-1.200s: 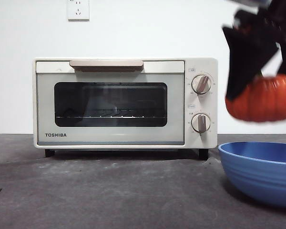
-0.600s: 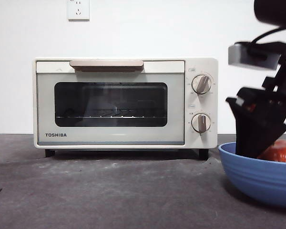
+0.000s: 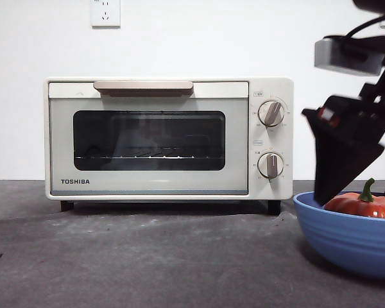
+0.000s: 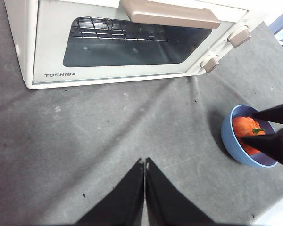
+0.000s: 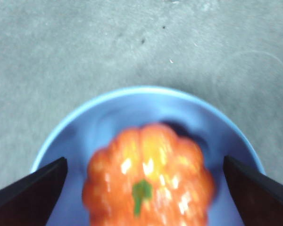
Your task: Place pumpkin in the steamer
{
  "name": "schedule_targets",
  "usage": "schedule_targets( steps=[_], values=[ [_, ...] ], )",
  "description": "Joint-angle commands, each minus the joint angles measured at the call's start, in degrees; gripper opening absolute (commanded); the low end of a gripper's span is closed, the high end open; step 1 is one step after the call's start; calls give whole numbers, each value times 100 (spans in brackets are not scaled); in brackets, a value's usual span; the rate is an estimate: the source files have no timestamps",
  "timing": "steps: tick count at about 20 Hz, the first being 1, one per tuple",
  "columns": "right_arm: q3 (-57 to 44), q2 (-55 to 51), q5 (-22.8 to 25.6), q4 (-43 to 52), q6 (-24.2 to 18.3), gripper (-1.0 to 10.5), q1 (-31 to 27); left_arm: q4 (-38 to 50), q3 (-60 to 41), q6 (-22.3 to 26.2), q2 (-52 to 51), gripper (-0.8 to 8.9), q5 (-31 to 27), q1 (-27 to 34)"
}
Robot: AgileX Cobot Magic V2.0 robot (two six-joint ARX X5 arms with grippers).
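Here my right gripper [image 5: 144,188] hung spread wide over the pumpkin [image 5: 148,181] in the bowl [image 5: 132,103], at three o'clock from the steamer [image 3: 167,138]; my left gripper [image 4: 145,162] stayed pressed closed.

An orange pumpkin [image 5: 148,181], green stem up, sits inside a blue bowl [image 5: 80,127] on a grey surface [image 5: 85,47]. The right gripper [image 5: 146,188] hangs directly above, its black jaws spread wide on either side, clear of the pumpkin.

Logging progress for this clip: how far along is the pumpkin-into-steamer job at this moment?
Only placing the pumpkin in the bowl is done. The pumpkin sits in the blue bowl, the right gripper open above it. The steamer door is shut, and the left gripper waits shut. Opening and loading remain.
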Motion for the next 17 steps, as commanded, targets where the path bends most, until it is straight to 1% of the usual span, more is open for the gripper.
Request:
schedule_targets(
  steps=[1,4,6,7,10,17],
  values=[
    [348,-238,33,-190,46,527,24,256,118,-50,52,14,42,-105],
    [809,-584,33,-505,17,527,24,796,146,-424,214,14,39,-369],
    [1119,-787,31,-723,9,527,24,1121,275,-542,487,14,4,-586],
    [1239,-857,28,-861,9,527,24,1283,369,-588,660,14,-103,-702],
    [1493,-1067,17,-1263,9,526,24,1755,713,-597,1285,14,-437,-1027],
    [1541,-1386,-13,-1661,13,526,26,2448,1283,-586,2406,14,-787,-1425]
  ],
)
